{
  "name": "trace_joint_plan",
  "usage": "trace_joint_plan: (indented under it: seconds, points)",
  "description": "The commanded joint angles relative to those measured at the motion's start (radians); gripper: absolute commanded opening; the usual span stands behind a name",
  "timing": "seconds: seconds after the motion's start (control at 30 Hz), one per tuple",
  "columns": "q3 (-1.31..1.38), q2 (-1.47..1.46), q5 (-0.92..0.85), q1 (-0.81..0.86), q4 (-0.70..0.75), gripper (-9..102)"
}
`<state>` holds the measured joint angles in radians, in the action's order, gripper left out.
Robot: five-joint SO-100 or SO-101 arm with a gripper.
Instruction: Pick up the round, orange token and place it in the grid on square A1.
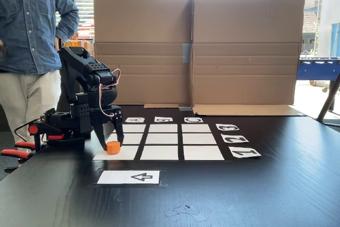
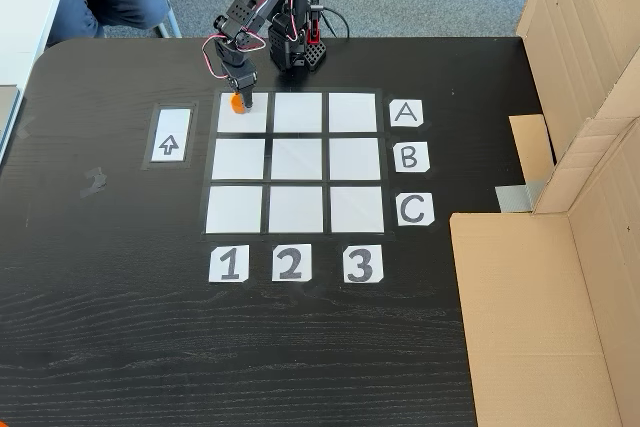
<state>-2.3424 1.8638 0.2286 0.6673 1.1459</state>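
A fixed view shows token (image 1: pixel 113 147) resting on square A1 (image 1: pixel 125 153).

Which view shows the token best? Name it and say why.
The low fixed view: the token shows as a whole orange cylinder on square A1, between the gripper's fingers. In the high fixed view the gripper covers part of the token.

Clearance: open over most of the tabletop (image 2: pixel 150 327), blocked along two sides.

The cardboard wall (image 1: pixel 194 49) stands upright behind the grid (image 2: pixel 295 162) in a fixed view, and a flattened cardboard flap (image 2: pixel 520 317) lies beside the lettered cards. The arm base (image 2: pixel 297 47) and the claw (image 2: pixel 240 99) occupy the corner at square A1 (image 2: pixel 250 119). A person (image 1: pixel 29 51) stands just beside the arm. The remaining squares lie flat and unobstructed.
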Motion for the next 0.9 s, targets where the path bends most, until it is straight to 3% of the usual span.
trace_joint_plan:
  seconds: [0.0,0.5,0.87]
  points:
    - [0.037,-0.002,0.008,0.006,-0.008,8]
    - [0.021,-0.017,0.006,0.002,-0.023,12]
    - [0.014,-0.015,0.003,0.003,-0.029,23]
